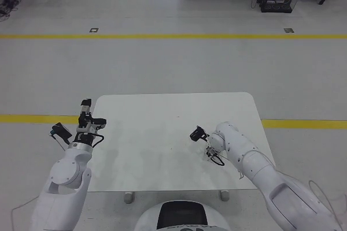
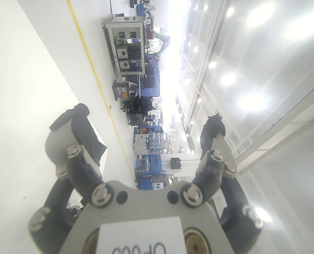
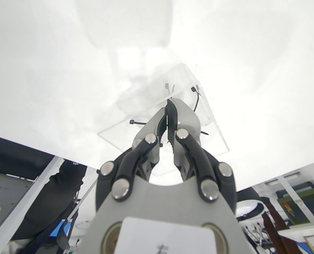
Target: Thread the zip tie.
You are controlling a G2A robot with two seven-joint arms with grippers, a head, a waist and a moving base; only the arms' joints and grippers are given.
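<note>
A black zip tie (image 3: 136, 122) lies across a clear plastic plate (image 3: 215, 136) on the white table. My right gripper (image 3: 167, 107) stands over the plate, shut on the zip tie, whose ends stick out on both sides of the fingers. Another black strand (image 3: 197, 96) curves over the plate's far part. From above, the right gripper (image 1: 210, 153) is at the table's right side with a black cable loop (image 1: 218, 160) beside it. My left gripper (image 1: 90, 119) is at the table's left edge, open and holding nothing. Its fingers (image 2: 77, 125) point out toward the room.
The white table (image 1: 162, 167) has bare surface between the two arms. A yellow floor line (image 1: 312, 123) runs behind the table. Racks and equipment (image 2: 126, 48) stand far off in the room.
</note>
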